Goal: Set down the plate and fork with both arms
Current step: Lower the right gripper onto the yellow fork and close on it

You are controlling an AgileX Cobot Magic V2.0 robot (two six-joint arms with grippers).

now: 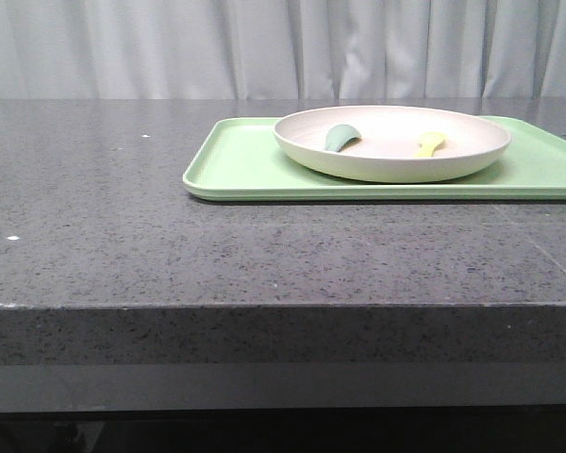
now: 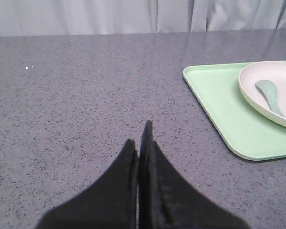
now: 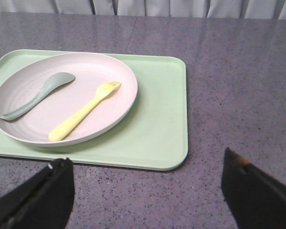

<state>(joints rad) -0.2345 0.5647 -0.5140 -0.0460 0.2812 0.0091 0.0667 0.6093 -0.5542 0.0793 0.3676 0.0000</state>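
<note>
The cream plate sits on the light-green tray at the back right of the table. It also shows in the right wrist view and the left wrist view. The pale yellow fork lies inside the plate, seen too in the front view. My left gripper is shut and empty over bare table, left of the tray. My right gripper is open wide and empty, just in front of the tray's near edge. Neither gripper shows in the front view.
A dull teal-green utensil lies in the plate beside the fork, also in the front view and left wrist view. The dark speckled table has a front edge near the camera. A pale curtain hangs behind.
</note>
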